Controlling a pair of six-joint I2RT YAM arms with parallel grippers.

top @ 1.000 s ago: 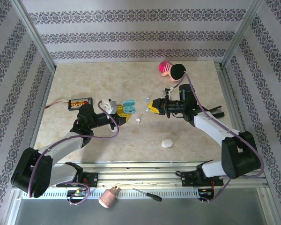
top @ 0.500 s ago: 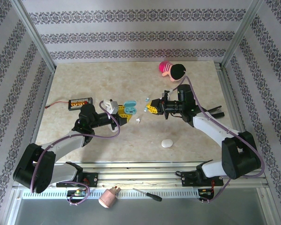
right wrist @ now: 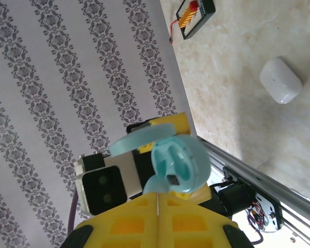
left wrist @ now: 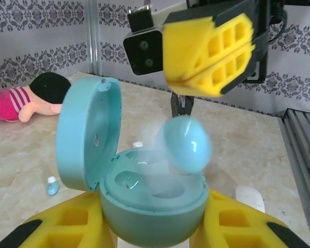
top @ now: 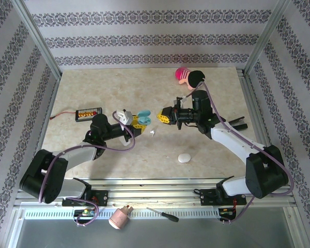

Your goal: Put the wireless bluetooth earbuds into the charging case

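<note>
**Earbud at the mouth of the open case**

Left gripper (top: 136, 125) is clamped on the teal case (left wrist: 155, 206), one yellow finger on each side of its lower half. The case seems lifted off the tabletop (top: 119, 88). Prob. reason: bring the wells up to meet the other arm and keep the case from sliding.

The lid (left wrist: 88, 134) is swung open and stands about upright on the left, hinge side. That leaves the wells bare, facing up and a bit twd the right arm. The case's wide axis runs across, finger to finger.

A light-blue earbud (left wrist: 186, 143) is just above the right-hand well, v. blurred, w/ a pale smear trailing down into the case. It looks egg-shaped, long axis roughly upright w/ a slight lean and the round end up. The blur makes that a loose call.

Right gripper (left wrist: 209, 59) is above and behind the earbud, fingers pressed flat together, tips aimed at the case. Can't tell if it touches the earbud. In wrist view there's a gap btwn them.

Other bits on the tabletop:
- A loose blue earbud (left wrist: 51, 187) left of the case.
- A white piece (top: 152, 133) near the case.
- A shut white case (top: 184, 157) further right, well apart.
</note>
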